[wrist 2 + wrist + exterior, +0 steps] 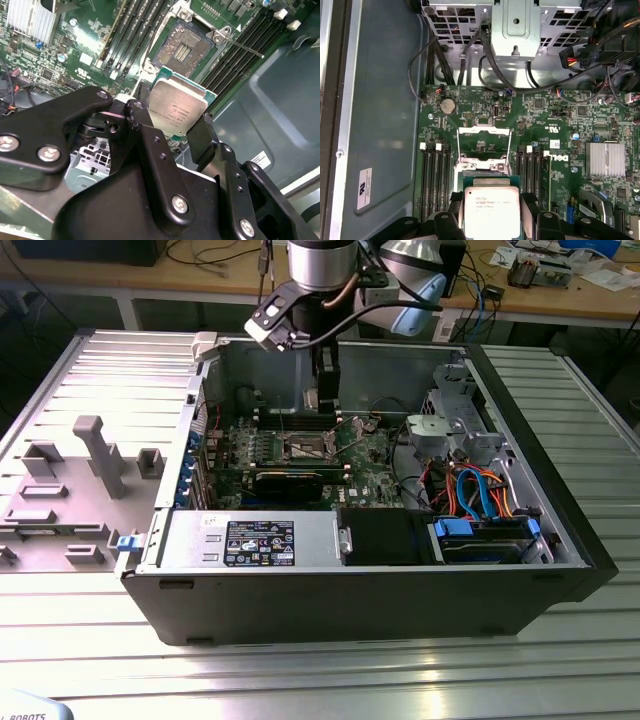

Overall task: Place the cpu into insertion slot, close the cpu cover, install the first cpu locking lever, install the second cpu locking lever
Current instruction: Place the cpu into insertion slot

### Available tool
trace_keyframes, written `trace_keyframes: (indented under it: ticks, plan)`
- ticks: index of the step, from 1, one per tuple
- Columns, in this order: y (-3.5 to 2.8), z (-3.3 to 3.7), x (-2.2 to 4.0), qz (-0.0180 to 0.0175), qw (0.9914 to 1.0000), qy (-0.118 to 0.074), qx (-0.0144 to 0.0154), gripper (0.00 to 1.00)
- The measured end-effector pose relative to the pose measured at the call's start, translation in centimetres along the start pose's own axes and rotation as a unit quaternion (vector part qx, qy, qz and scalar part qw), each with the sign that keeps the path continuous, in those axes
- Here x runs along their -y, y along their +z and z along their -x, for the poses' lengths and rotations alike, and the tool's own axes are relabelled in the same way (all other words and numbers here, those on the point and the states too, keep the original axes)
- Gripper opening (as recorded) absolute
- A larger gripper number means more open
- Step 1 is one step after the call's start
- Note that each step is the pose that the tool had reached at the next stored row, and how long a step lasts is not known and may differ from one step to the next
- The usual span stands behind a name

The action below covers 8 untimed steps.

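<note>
My black fingers (147,135) clamp the silver-grey square cpu (177,106) near the silver-rimmed insertion slot (185,47) between black memory slots (131,35).

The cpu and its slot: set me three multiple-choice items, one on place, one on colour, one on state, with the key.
1. Where is the cpu? A) on the table outside the case B) in the gripper, above the board C) on the power supply
2. Its top is: A) blue B) black C) silver-grey
3. The insertion slot is: A) empty, contacts bare B) filled C) under a heatsink
Key: 1 B, the fingers clamp its edges; 2 C, dull metal shows in both wrist views; 3 A, its contact field lies uncovered.
</note>
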<state>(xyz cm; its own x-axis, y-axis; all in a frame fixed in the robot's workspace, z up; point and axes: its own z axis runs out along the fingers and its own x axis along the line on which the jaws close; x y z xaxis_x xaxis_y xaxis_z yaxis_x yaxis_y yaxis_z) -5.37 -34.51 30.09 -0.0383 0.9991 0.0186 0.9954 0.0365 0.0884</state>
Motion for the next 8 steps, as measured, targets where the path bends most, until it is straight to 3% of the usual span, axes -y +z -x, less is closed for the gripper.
trace_keyframes:
  ticks: [8]
  plan:
    - [0.15, -0.01, 0.01, -0.0001, 1.00000, 0.000, 0.0003, 0.54]
